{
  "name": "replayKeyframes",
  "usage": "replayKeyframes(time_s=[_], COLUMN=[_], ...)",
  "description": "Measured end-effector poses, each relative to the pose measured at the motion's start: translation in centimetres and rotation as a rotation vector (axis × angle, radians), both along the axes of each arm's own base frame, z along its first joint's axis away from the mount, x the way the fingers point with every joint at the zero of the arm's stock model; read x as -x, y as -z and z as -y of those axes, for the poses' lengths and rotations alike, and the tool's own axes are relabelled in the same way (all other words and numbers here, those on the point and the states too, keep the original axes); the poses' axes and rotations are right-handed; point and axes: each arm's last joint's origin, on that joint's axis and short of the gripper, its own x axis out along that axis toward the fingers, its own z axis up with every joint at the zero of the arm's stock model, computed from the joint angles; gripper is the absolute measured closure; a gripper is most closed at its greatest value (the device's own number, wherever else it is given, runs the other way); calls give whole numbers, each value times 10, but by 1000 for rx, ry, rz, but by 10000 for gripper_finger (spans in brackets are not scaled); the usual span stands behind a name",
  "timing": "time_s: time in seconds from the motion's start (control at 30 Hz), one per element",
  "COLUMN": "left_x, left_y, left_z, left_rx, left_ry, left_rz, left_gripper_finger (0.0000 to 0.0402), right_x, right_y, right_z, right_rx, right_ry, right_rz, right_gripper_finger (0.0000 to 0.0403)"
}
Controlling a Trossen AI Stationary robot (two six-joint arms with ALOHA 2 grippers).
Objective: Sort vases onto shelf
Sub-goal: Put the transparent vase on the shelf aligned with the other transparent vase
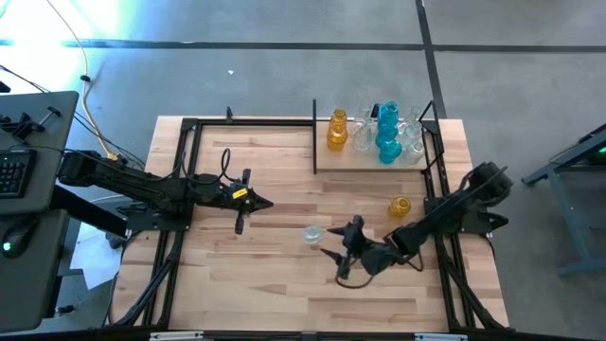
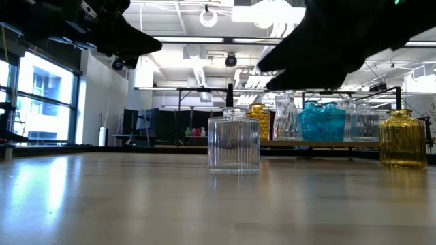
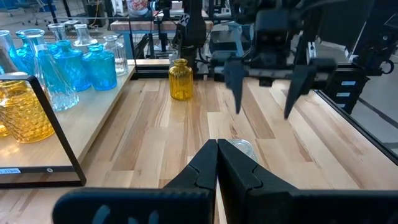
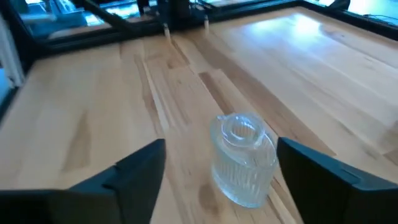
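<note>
The left gripper point(image 1: 248, 201) hung idle over the left half of the table point(image 1: 246, 284), fingers pressed together. Mid-table stood a clear vase point(image 1: 312, 234), upright and not held. Just beside it the right gripper point(image 1: 339, 254) had its fingers spread wide toward the vase. An amber vase point(image 1: 400, 206) waited near the shelf point(image 1: 333, 159). The step looked like the pickup; next, advance and close around the vase.

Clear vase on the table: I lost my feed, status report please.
Right gripper open, fingers just short of clear vase, not gripping. Left gripper shut, waiting apart. Vase upright on table, off the shelf. Amber vase nearby.
</note>
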Motion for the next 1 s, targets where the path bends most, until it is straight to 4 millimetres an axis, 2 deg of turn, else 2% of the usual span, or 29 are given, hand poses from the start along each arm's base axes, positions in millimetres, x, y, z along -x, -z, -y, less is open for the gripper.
replayKeyframes(time_s=[0.17,0.47,0.57,0.7,1.0], left_x=[0,0,0,0,0], left_y=[0,0,0,0,0], left_z=[0,0,0,0,0], left_rx=[0,-1,-5,-5,-5], left_ry=[0,0,1,1,1], left_rz=[0,0,0,0,0], left_gripper_finger=[402,401,401,401,401], right_x=[-13,-32,-35,-37,-38], right_y=[10,7,7,7,13], right_z=[18,51,59,64,64], right_rx=[17,28,31,31,9], right_ry=[7,-138,-129,-112,-160], right_rz=[-46,-71,-74,-76,-96], right_gripper_finger=[84,82,87,102,134])
